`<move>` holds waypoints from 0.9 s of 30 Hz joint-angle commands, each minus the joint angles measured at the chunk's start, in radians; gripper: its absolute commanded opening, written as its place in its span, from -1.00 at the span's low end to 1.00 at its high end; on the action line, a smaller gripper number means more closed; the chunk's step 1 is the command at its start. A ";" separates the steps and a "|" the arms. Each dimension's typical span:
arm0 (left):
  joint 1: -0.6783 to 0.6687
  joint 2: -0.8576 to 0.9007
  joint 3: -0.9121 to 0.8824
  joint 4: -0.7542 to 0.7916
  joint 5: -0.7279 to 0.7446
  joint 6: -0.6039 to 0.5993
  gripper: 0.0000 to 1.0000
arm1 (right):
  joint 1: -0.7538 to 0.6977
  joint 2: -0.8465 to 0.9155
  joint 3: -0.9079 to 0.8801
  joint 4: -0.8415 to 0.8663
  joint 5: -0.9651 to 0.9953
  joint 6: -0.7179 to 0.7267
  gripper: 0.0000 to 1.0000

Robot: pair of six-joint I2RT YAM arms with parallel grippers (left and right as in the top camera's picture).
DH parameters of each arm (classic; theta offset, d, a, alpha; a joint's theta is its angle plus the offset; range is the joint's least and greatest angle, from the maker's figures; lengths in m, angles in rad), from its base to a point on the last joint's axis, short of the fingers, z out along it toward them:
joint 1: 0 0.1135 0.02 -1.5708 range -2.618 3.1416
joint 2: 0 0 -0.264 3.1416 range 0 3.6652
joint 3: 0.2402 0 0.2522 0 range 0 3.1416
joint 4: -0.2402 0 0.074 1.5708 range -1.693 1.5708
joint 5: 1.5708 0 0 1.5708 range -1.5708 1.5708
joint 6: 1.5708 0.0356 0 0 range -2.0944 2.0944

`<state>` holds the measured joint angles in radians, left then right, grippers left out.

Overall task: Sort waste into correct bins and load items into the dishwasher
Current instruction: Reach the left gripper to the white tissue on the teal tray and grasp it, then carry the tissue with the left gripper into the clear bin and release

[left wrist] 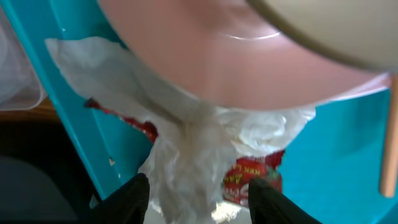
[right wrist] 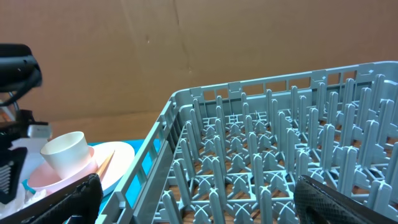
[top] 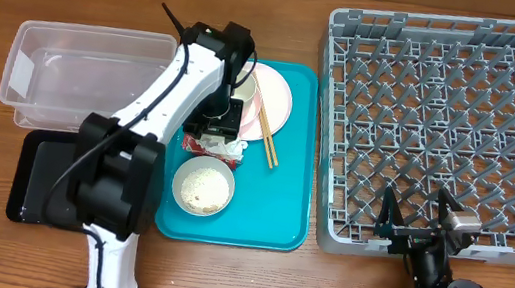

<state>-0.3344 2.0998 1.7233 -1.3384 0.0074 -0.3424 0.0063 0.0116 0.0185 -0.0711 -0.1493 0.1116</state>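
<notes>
Over the crumpled white napkin (left wrist: 186, 168), left fingers (left wrist: 134, 198) sit part open on either side of the bunch, pointing down at the teal tray (left wrist: 336, 143); napkin lies over the red-and-white wrapper (left wrist: 258, 177), just beside the pink plate (left wrist: 249, 62) rim. Clear tub (top: 55, 75) lies off the tray's left side, so the left arm is nearer; right fingers (right wrist: 62, 199) spread wide, empty, well apart by the dish rack (top: 443, 120)

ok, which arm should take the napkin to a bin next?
Left. The left fingers flank the napkin on the teal tray; the right fingers hang open at the dish rack's near edge, away from the waste.
</notes>
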 commanded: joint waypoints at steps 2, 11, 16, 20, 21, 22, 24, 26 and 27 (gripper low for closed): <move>0.000 0.048 0.013 0.003 -0.070 -0.013 0.07 | -0.002 -0.009 -0.011 0.004 0.003 0.001 1.00; 0.000 0.064 0.013 0.011 -0.070 -0.013 -0.19 | -0.002 -0.009 -0.011 0.004 0.003 0.001 1.00; 0.000 0.064 0.013 0.012 -0.070 -0.013 -0.56 | -0.002 -0.009 -0.011 0.004 0.003 0.001 1.00; 0.000 0.064 0.013 0.006 -0.069 -0.009 -0.92 | -0.002 -0.009 -0.011 0.004 0.003 0.001 1.00; 0.000 0.064 0.013 0.004 -0.069 -0.009 -0.92 | -0.002 -0.009 -0.011 0.004 0.003 0.001 1.00; 0.000 0.064 0.014 0.003 -0.067 -0.009 -0.92 | -0.002 -0.009 -0.011 0.004 0.003 0.001 1.00; 0.000 0.063 0.035 -0.020 -0.068 0.039 -0.92 | -0.002 -0.009 -0.011 0.004 0.003 0.001 1.00; 0.001 0.063 0.082 -0.067 -0.068 0.081 -0.92 | -0.002 -0.009 -0.011 0.004 0.003 0.001 1.00; 0.001 0.063 0.116 -0.097 -0.068 0.085 -0.92 | -0.002 -0.009 -0.011 0.004 0.003 0.001 1.00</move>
<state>-0.3344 2.1468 1.7432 -1.3853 -0.0463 -0.3187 0.0063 0.0116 0.0185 -0.0715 -0.1493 0.1112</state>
